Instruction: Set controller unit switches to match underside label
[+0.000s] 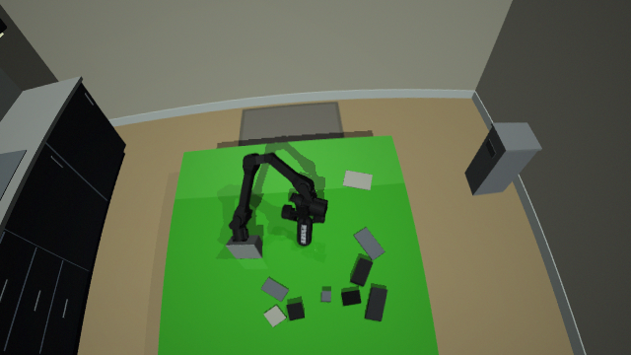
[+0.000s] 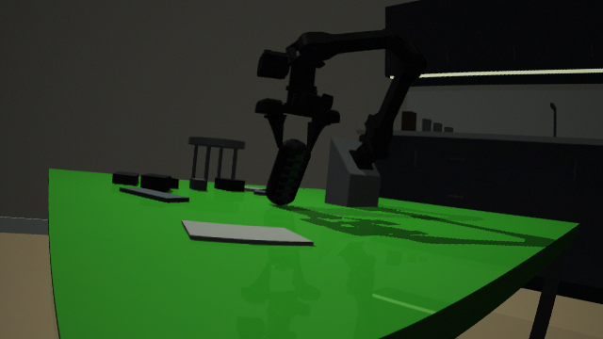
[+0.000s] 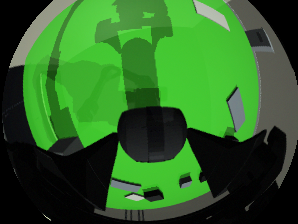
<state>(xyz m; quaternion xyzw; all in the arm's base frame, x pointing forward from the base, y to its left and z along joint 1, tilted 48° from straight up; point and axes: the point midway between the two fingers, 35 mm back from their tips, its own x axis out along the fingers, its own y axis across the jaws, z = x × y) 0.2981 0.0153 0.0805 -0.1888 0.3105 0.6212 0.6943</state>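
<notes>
The dark grey controller unit [image 1: 304, 241] [image 2: 288, 174] [image 3: 152, 142] is held steeply tilted, with its lower end at or just above the green bench. My gripper [image 2: 296, 147] [image 3: 153, 135] is shut on its upper end, one finger on each side. The exterior view shows the switch face, a row of rockers with dim green parts; their settings are too dark to read. The top view shows a pale label strip [image 1: 304, 234] on the opposite face; its squares are too small to read. The wrist view shows mostly the unit's rounded dark end.
A pale plate [image 1: 358, 179] [image 2: 245, 233] lies at the back right. A grey slab [image 1: 369, 243] [image 2: 155, 194] and several dark blocks lie to the right and front. Another grey slab [image 1: 275, 289], a small grey block [image 1: 325, 296] and a pale square [image 1: 275, 316] lie in front.
</notes>
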